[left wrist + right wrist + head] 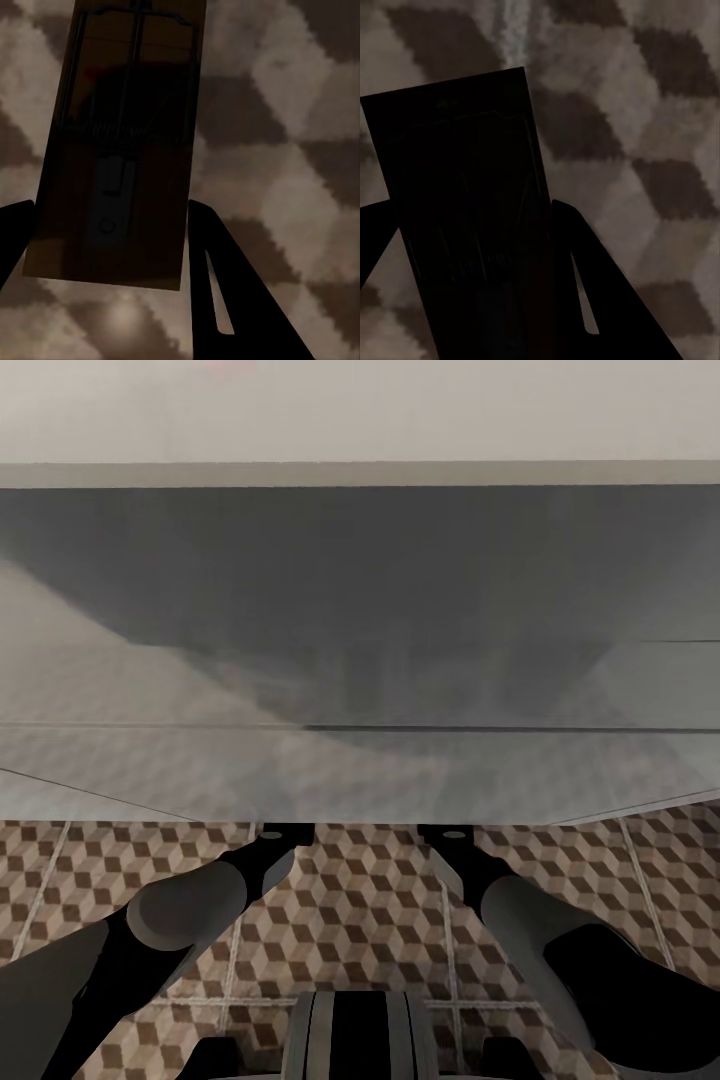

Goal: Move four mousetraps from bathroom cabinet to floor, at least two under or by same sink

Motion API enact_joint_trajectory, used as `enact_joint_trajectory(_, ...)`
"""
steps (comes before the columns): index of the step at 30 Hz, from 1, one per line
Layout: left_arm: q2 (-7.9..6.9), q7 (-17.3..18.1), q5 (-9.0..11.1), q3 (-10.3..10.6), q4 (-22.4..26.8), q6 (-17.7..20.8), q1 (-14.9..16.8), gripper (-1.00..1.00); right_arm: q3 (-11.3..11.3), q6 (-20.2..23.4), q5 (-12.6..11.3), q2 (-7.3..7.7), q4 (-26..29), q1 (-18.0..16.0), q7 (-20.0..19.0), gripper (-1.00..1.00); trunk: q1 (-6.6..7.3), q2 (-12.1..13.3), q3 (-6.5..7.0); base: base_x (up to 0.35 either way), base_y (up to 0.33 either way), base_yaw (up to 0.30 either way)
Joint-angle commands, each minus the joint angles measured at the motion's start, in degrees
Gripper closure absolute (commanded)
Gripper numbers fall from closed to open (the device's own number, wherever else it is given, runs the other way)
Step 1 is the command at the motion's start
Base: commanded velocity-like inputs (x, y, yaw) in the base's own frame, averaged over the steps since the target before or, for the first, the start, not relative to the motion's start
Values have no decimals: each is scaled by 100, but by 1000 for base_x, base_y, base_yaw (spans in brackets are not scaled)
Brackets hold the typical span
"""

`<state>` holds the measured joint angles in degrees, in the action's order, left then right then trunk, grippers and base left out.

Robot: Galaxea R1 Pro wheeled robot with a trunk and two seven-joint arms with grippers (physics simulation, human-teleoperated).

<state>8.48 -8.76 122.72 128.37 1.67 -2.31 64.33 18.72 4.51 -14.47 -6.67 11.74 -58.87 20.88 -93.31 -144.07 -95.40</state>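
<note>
Nearest in the head view, both forearms reach forward and down over the bathroom floor (350,920), and their ends pass out of sight under the front edge of a broad grey-white body (360,760). That is probably the vanity under the sink, though no basin or tap shows to confirm it.

In the left wrist view, the left gripper (112,232) has its fingers (225,300) narrowed onto a mousetrap (120,142), whose wooden plate, spring and wire bar are readable. The cube-patterned tiles lie close behind it. In the right wrist view, the right gripper (472,247) holds a second mousetrap (465,217), so deep in shadow that only its flat rectangular outline and faint wire lines show.

The step in hand looks like setting these two traps down under the sink. Next, each needs lowering flat onto the tiles before the fingers part.

Whether either trap already touches the floor cannot be told. The other two traps' whereabouts are unknown.
</note>
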Motion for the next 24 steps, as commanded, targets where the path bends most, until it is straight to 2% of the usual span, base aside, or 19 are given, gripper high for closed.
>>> enact_joint_trajectory(1, -3, -38, 32, 48, 17, -19, 5, 100, 51, 33, -56, 1, 12, -1, 39, 100, 1, -1, -3, 0, 0, 0)
enact_joint_trajectory(12, -8, -38, 42, 46, 0, 5, 130, 100, 68, 33, -48, -9, -47, -2, 41, 100, 1, -1, -3, 0, 0, 0)
enact_joint_trajectory(16, -15, -38, 120, 17, -6, 22, 236, 100, 69, 33, -47, -9, -56, -2, 39, 100, 1, -1, -3, 0, 0, 0)
enact_joint_trajectory(20, -51, -38, 251, -188, -14, 46, 320, 100, 69, 33, -47, -9, -57, -2, 42, 100, 1, -1, -3, 0, 0, 0)
enact_joint_trajectory(24, -62, -38, 280, -291, -19, 53, 339, 100, 69, 33, -47, -9, -58, -2, 41, 100, 1, -1, -3, 0, 0, 0)
